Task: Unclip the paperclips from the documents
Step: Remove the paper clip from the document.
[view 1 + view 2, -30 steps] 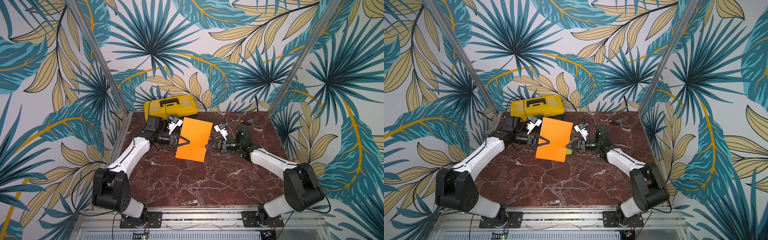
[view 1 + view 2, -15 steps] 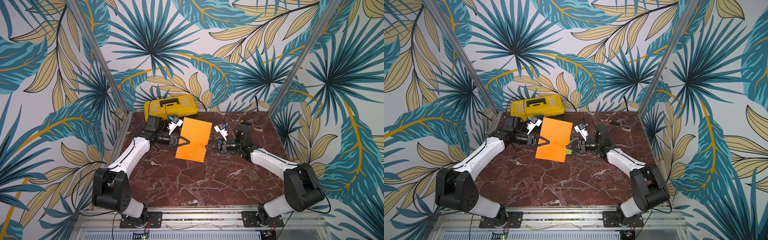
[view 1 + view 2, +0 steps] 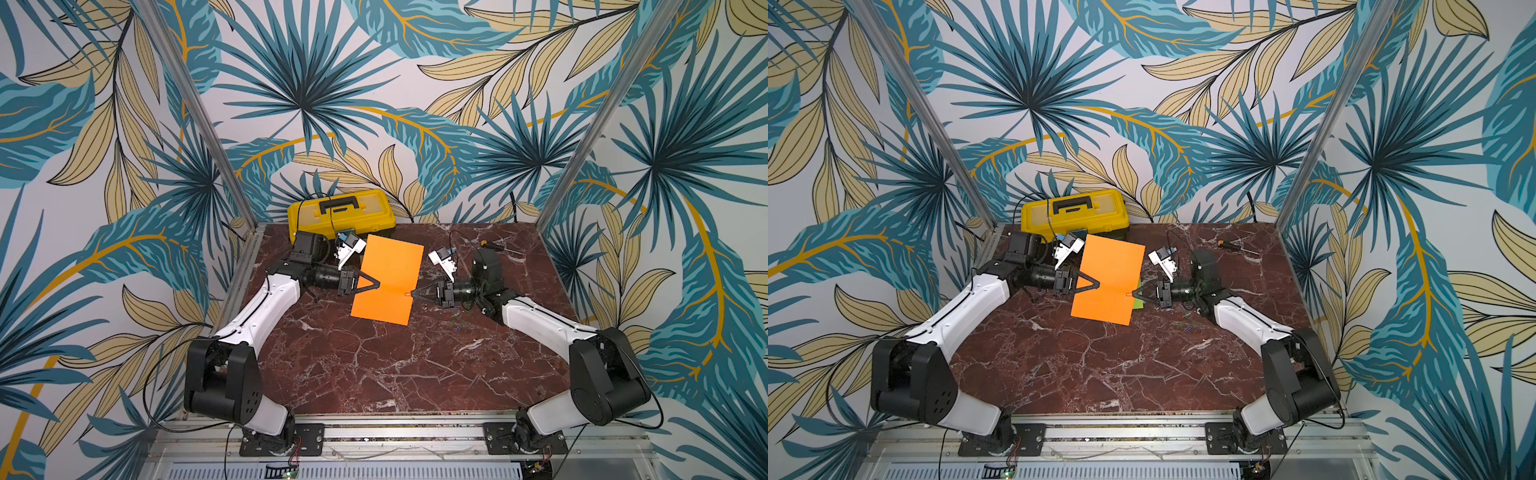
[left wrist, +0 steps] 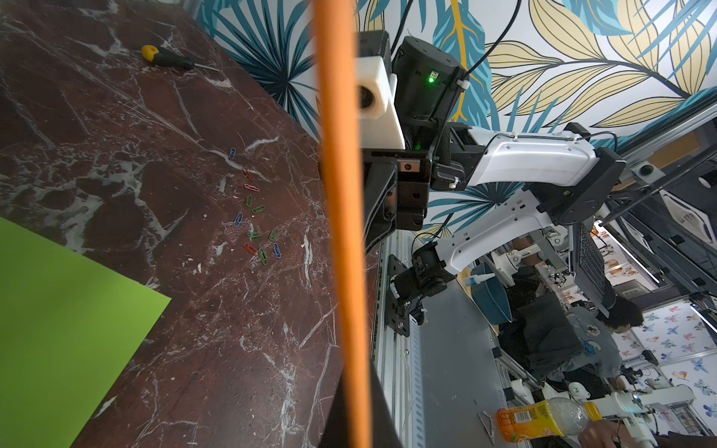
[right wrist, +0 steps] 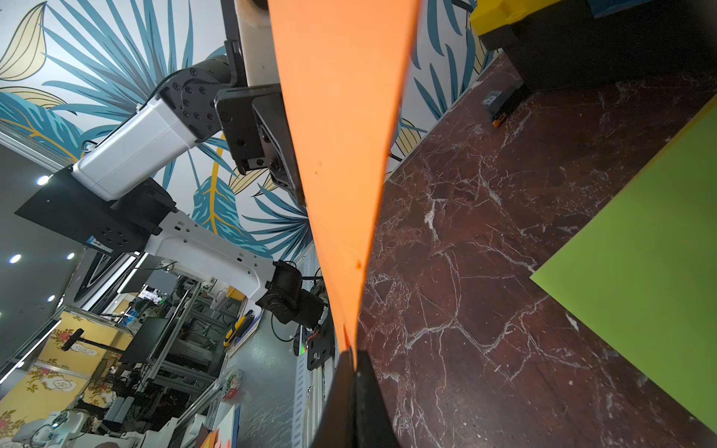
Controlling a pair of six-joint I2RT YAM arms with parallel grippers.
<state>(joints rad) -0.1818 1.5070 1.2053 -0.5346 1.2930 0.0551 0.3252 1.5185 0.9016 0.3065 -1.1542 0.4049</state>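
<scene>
Many coloured wire paperclips [image 4: 258, 209] lie loose on the marble desk [image 3: 353, 365]; left pincer [image 3: 377, 285] clamps the orange paper sheet [image 3: 388, 274], right pincer [image 3: 412, 293] its red clip [image 3: 406, 294].

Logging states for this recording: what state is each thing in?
Orange paper sheet: held in air between both pincers.
Red wire paperclip: clipped on that sheet's edge.
Left pincer: shut on orange sheet.
Right pincer: shut on red paperclip.
Lime green paper sheet: flat on table.
Yellow plastic toolbox: closed.
</scene>
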